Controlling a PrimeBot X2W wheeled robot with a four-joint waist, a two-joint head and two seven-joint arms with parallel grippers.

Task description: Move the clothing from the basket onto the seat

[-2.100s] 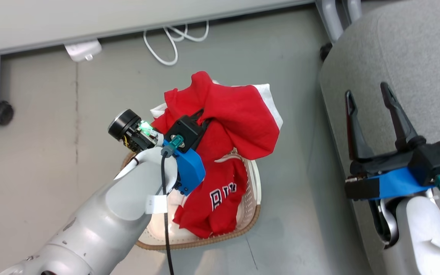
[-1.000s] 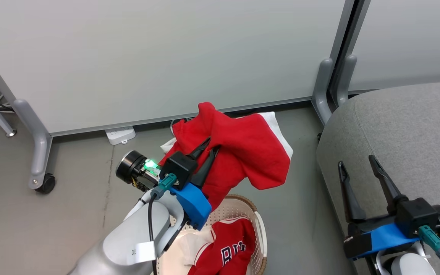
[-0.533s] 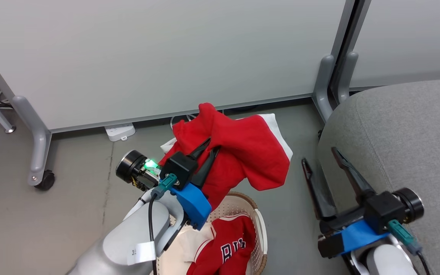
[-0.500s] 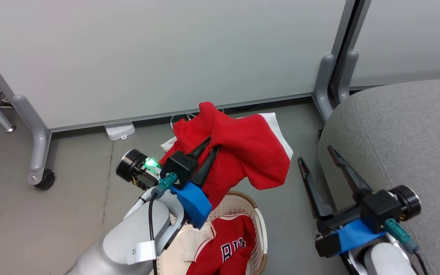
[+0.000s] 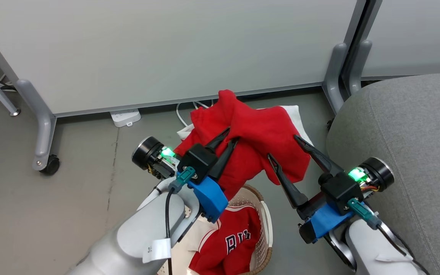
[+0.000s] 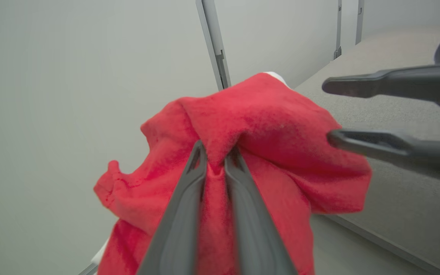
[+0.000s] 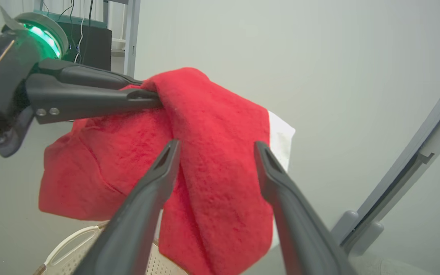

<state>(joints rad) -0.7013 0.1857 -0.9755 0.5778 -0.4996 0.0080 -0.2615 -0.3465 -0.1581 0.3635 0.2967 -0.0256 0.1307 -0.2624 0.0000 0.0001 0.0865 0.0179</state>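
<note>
My left gripper (image 5: 232,135) is shut on a fold of a red garment with white trim (image 5: 258,133), holding it up above the basket (image 5: 267,229). The left wrist view has the jaws (image 6: 217,151) pinching the red cloth (image 6: 273,126). My right gripper (image 5: 282,146) is open, its fingers straddling the garment's right hanging side; in the right wrist view the cloth (image 7: 212,114) hangs between the open fingers (image 7: 217,144). A red jersey with dark lettering (image 5: 239,240) lies in the basket. The grey seat (image 5: 414,126) is on the right.
Pale partition panels stand behind, with a grey foot on a caster (image 5: 50,164) at the left and a post (image 5: 336,72) beside the seat. A white power strip (image 5: 125,116) and white cables (image 5: 189,110) lie on the grey floor by the panel.
The right gripper has swung left from over the seat to the hanging side of the garment, still open. The left gripper keeps holding the garment raised. The camera view shifted slightly.
</note>
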